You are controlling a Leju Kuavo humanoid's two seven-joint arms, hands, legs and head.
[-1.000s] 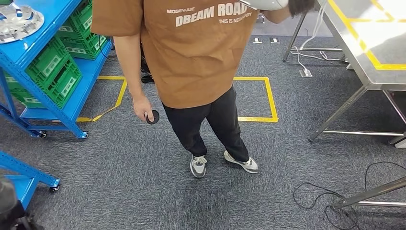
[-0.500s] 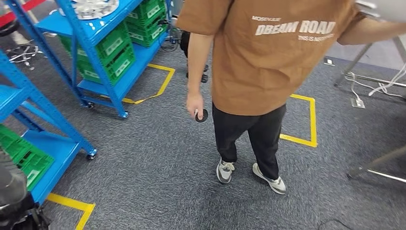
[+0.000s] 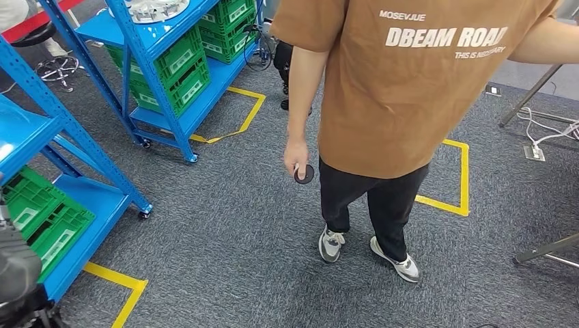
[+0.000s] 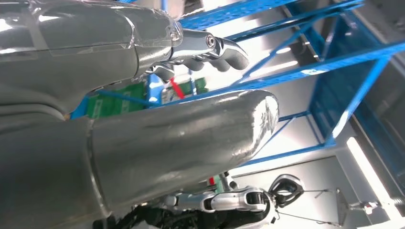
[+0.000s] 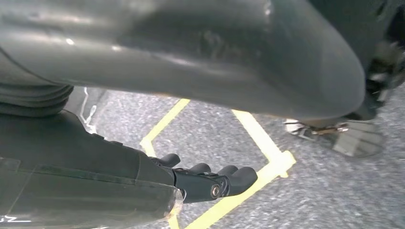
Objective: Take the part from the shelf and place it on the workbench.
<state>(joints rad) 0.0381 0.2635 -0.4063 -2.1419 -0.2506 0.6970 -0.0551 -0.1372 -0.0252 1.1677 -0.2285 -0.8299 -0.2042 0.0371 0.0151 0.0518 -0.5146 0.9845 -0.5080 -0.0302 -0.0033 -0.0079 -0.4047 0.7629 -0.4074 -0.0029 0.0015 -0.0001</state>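
Note:
A round silver metal part [image 3: 158, 8] lies on the top level of the far blue shelf [image 3: 147, 51], at the upper left of the head view. My left hand [image 4: 143, 138] holds nothing, its fingers [image 4: 215, 50] lying apart from the thumb, with blue shelf frames behind it. My right hand [image 5: 86, 167] hangs over the grey carpet, also holding nothing, its dark fingers [image 5: 224, 179] slightly bent. Neither hand is near the part.
A person in a brown T-shirt [image 3: 410, 82] stands in the middle of the head view, pinching a small black disc [image 3: 304, 173]. Green crates [image 3: 179, 68] fill the far shelf, and more green crates [image 3: 41, 219] sit in the near blue shelf [image 3: 41, 130]. Metal table legs [image 3: 546, 249] stand at right. Yellow floor tape [image 3: 119, 280] marks the carpet.
The whole picture has swung left, so the camera has turned. The blue shelves now take up the left side and the steel workbench top has left the picture. Both hands stay without a load.

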